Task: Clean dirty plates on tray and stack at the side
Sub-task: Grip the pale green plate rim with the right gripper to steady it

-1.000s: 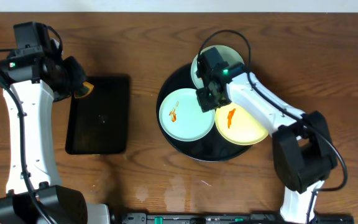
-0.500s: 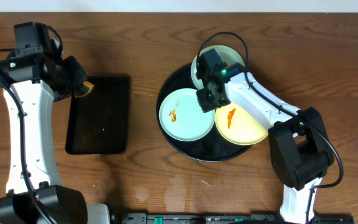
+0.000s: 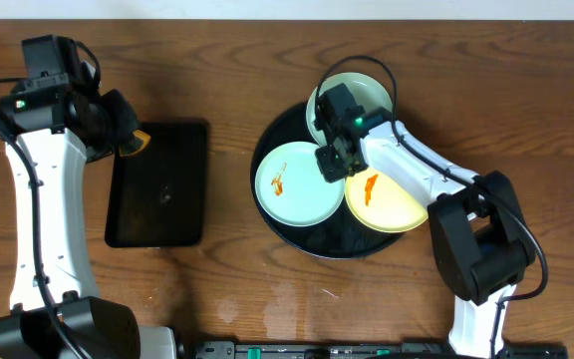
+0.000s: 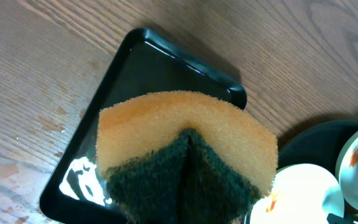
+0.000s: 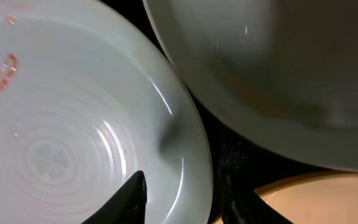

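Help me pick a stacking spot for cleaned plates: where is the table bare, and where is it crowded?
Bare wood lies between the rectangular tray and the round tray, and in the far right corner of the table. The rectangular tray's floor is also bare. The round tray is crowded: three plates nearly fill it, with the right gripper over them.

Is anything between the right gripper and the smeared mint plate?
Nothing visible. The right gripper straddles the rim of the pale mint-blue round plate with the orange smear, one finger inside, one over the glossy black round tray.
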You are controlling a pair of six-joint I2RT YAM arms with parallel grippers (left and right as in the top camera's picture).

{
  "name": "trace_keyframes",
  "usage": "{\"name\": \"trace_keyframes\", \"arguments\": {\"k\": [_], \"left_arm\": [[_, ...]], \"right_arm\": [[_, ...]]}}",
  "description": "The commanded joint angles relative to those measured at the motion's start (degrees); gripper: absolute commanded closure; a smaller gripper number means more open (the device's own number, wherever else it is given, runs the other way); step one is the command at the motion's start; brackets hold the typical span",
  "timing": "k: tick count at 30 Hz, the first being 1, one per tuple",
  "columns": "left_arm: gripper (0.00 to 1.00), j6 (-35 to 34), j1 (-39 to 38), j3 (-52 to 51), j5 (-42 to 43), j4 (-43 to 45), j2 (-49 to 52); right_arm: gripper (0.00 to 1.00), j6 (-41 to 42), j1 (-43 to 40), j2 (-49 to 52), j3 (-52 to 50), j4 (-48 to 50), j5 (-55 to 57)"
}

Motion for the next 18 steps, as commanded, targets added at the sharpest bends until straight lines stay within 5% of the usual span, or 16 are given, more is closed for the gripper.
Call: {"name": "trace_keyframes", "arguments": {"k": [1,18], "left_arm": [[0.92,-0.3,0.1,-0.2,-0.5,-0.1,0.0],[0.92,0.2,0.1,-0.2,3.6,0.2,0.0]], "right_arm": [[0.64,-0.5,0.5,0.4,-1.1,0.7,0.6],[0.98,-0.5,0.6,0.5,-1.7,1.2,0.1]]}}
